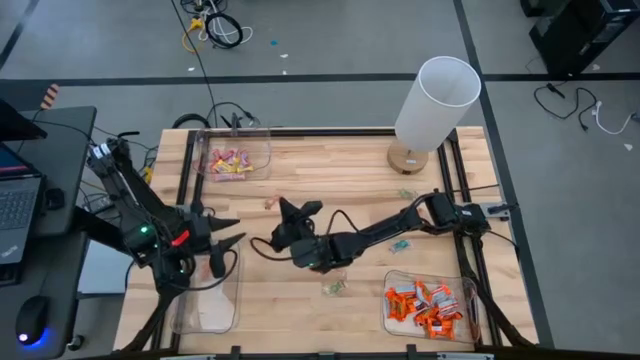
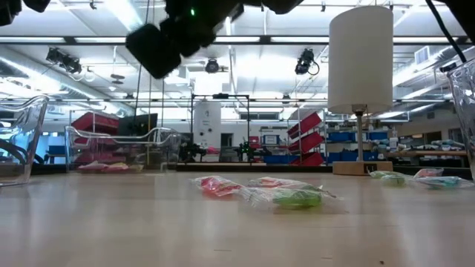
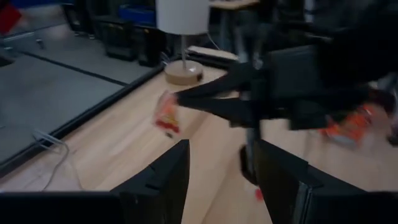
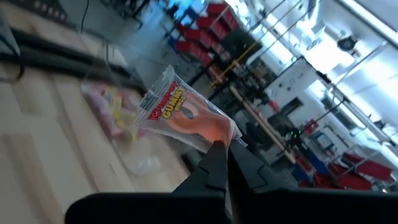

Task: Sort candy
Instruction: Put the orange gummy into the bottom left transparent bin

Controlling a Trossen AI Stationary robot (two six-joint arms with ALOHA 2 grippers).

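R gripper [image 4: 217,152] is mid-table, lifted clear of the wood, jaws pinched tight on one candy [image 4: 186,118], an orange-and-clear gummy wrapper held by its edge; step in hand looks like the carry phase of a pick, w/ the drop still to come; next move calls for swinging it over the matching bin, prob. the orange bin [image 1: 470,325] at the near right corner, and opening there; L gripper [image 1: 222,248] waits near the left edge beside an empty-looking clear bin [image 1: 228,312], jaws part open, holding nothing; loose green candies [image 1: 333,288] lie near mid-table; farther back, pink/yellow bin [image 1: 262,160] and a white lamp [image 1: 437,98].
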